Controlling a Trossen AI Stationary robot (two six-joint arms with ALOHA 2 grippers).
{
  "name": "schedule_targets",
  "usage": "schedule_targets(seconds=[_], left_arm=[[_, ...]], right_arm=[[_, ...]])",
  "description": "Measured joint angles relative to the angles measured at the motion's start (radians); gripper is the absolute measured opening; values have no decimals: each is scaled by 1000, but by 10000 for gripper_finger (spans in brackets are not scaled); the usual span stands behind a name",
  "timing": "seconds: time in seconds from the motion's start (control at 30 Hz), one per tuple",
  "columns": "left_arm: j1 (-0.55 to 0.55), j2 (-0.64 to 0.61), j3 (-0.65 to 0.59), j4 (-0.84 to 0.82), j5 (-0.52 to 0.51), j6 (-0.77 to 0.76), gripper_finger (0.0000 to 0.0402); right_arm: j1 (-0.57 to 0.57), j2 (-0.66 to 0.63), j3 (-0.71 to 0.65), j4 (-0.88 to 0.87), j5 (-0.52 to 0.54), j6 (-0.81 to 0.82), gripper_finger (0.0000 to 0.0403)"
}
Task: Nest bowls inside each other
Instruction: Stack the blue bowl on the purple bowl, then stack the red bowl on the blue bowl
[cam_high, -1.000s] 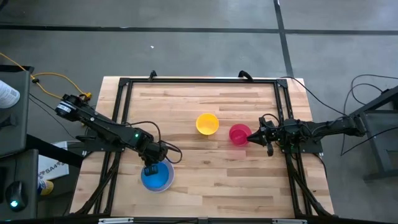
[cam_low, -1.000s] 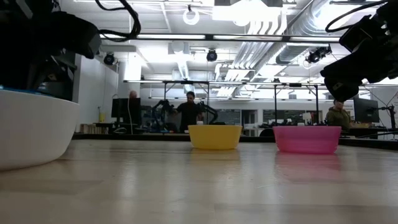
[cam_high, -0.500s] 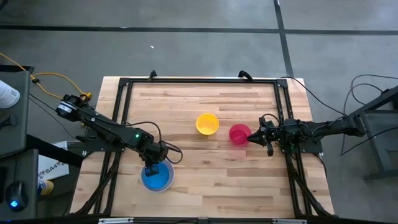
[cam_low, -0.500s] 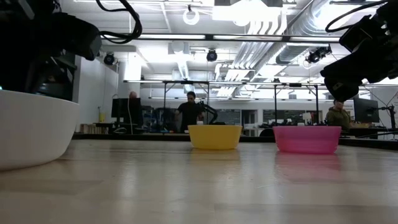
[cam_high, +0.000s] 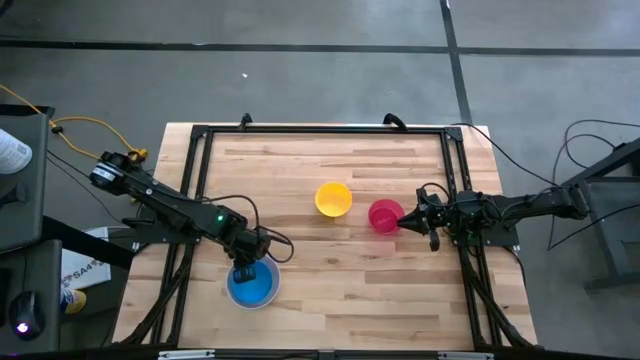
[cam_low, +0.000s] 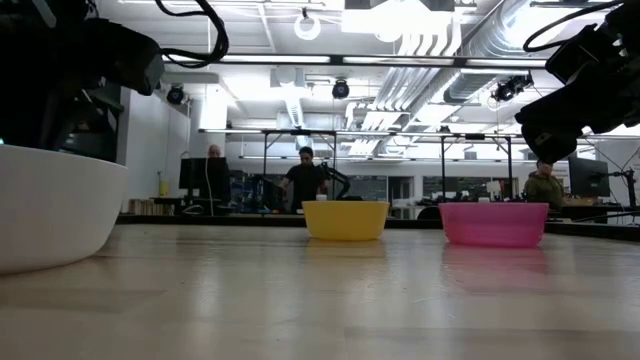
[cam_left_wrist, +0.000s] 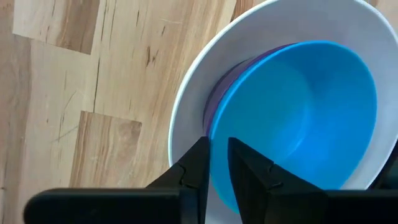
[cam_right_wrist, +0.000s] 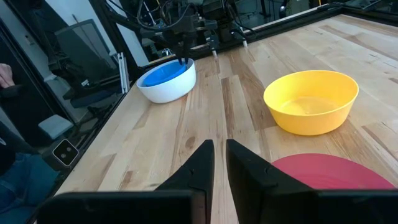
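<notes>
Your left gripper has just let go of the blue bowl; its jaws now stand slightly spread astride that bowl's rim. The blue bowl sits a little tilted inside the purple bowl, within the white bowl, near the surface's front left. Three appear nested. The yellow bowl and pink bowl wait mid-surface, well apart from the stack. Your right gripper, jaws nearly together and empty, hovers beside the pink bowl.
</notes>
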Motion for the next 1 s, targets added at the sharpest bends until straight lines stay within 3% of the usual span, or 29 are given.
schedule_targets(seconds=[0.53, 1.0], left_arm=[[38, -132, 1, -38, -33, -17, 58], [256, -128, 0, -17, -113, 299, 58]], right_arm=[[0, 0, 0, 0, 0, 0, 35], [0, 0, 0, 0, 0, 0, 35]])
